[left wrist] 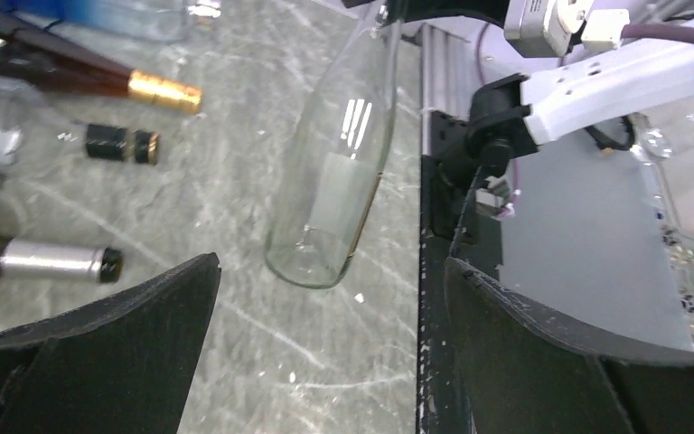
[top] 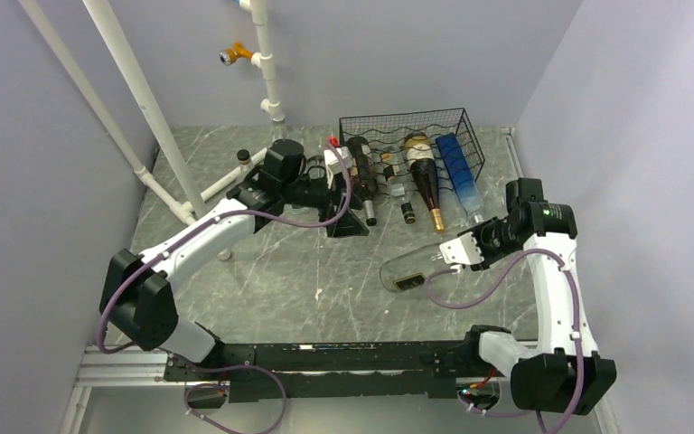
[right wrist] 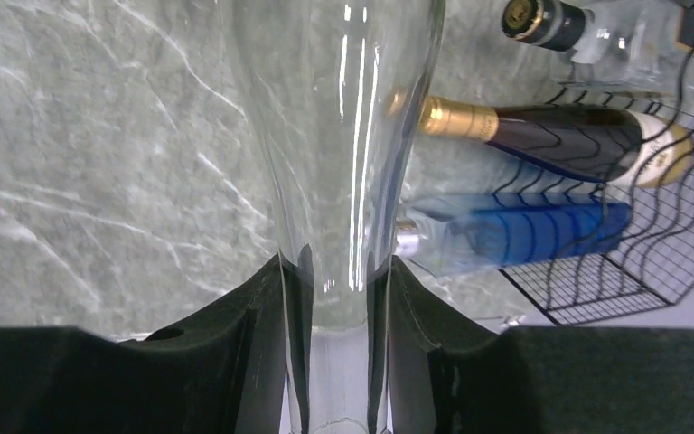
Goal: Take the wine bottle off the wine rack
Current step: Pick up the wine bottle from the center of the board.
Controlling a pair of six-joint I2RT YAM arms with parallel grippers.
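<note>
A clear glass wine bottle [top: 420, 264] [left wrist: 339, 172] [right wrist: 334, 136] lies roughly level over the table's right front, away from the wine rack. Its base points left. My right gripper [top: 459, 251] [right wrist: 336, 271] is shut on its narrow neck, with one finger pressed on each side. The black wire wine rack [top: 402, 116] [right wrist: 669, 244] stands at the back. Several bottles lie in it with their necks pointing forward. My left gripper [top: 347, 217] [left wrist: 330, 298] hangs open and empty in front of the rack's left end. The clear bottle does not touch the table.
In the rack lie a dark bottle with gold foil [top: 425, 176] [right wrist: 551, 131], a blue bottle [top: 459, 172] [right wrist: 524, 231] and a dark bottle [top: 361, 172]. White pipes [top: 145, 99] slant across the left rear. The black base rail [left wrist: 434, 271] runs along the near edge.
</note>
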